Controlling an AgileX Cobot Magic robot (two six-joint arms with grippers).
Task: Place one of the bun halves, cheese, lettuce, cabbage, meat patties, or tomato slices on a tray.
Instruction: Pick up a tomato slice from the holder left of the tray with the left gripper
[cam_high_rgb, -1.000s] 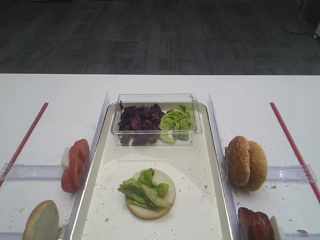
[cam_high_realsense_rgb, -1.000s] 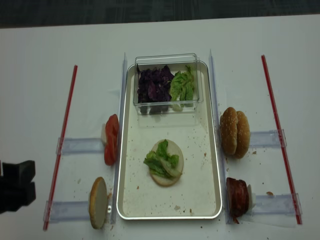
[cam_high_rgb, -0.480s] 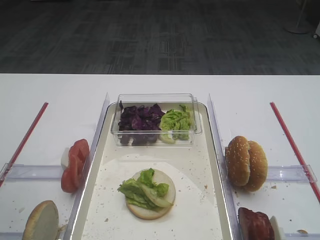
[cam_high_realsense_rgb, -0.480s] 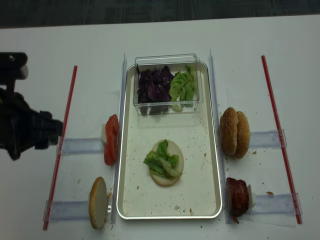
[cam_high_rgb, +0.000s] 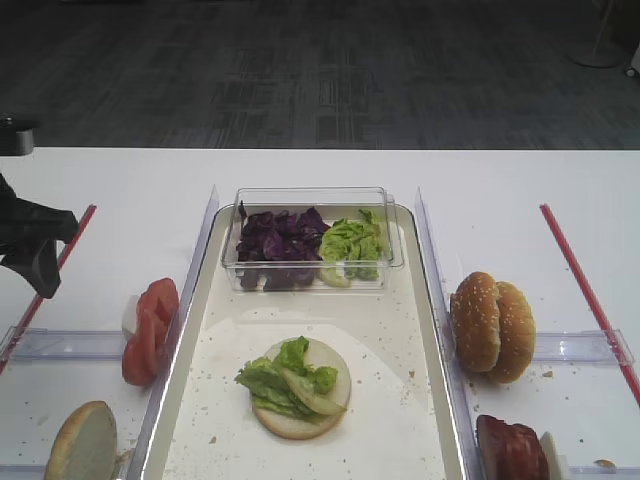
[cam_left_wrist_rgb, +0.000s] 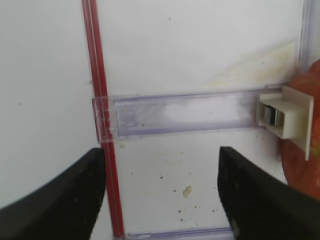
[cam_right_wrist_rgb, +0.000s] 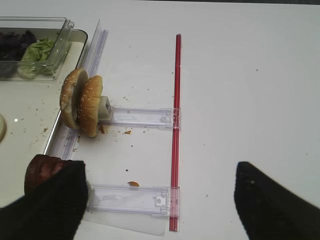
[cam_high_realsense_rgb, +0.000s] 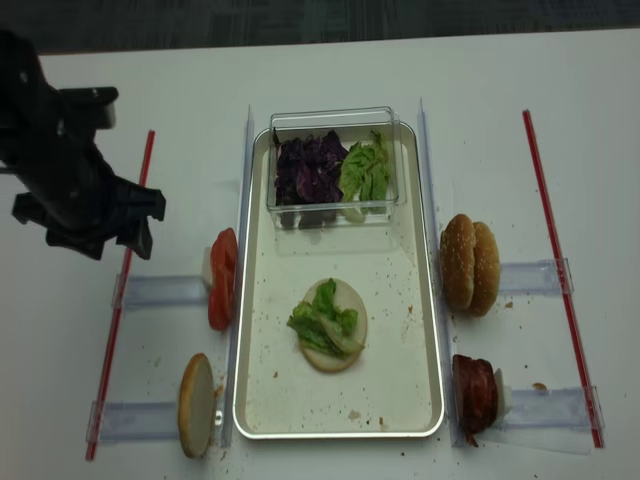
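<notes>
Tray (cam_high_realsense_rgb: 430, 300), shallow cream rectangle; wavy lettuce (cam_high_realsense_rgb: 322, 322) on pale bun

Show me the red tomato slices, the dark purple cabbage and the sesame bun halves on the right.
Red tomato slices (cam_high_realsense_rgb: 221, 279), realsense overhead view, middle of the upright stack.
Dark purple cabbage (cam_high_rgb: 277, 238), high view, centre of the pile.
Sesame bun halves (cam_right_wrist_rgb: 81, 102), right wrist view, seeded crust.
</notes>
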